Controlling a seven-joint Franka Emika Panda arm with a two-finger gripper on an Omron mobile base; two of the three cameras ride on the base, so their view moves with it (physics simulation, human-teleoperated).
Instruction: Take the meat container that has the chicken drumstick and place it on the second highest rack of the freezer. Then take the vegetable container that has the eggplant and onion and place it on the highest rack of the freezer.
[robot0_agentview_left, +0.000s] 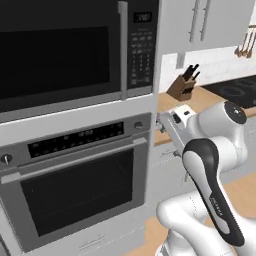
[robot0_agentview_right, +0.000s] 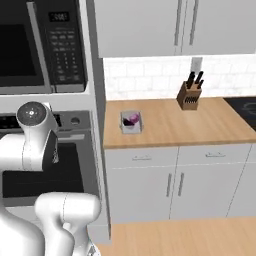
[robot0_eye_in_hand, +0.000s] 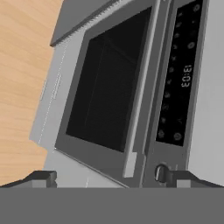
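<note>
the gripper (robot0_eye_in_hand: 111, 179) faces the wall oven (robot0_eye_in_hand: 109, 92) with its fingertips spread wide apart and nothing between them. the vegetable container (robot0_agentview_right: 131, 122), with the onion (robot0_agentview_right: 131, 119) in it, sits on the wooden counter (robot0_agentview_right: 200, 125) beside the oven column, well apart from the knife block (robot0_agentview_right: 189, 95).

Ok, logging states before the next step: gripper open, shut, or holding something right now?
Gripper: open, fingertips wide apart, nothing between them, facing the oven.
</note>
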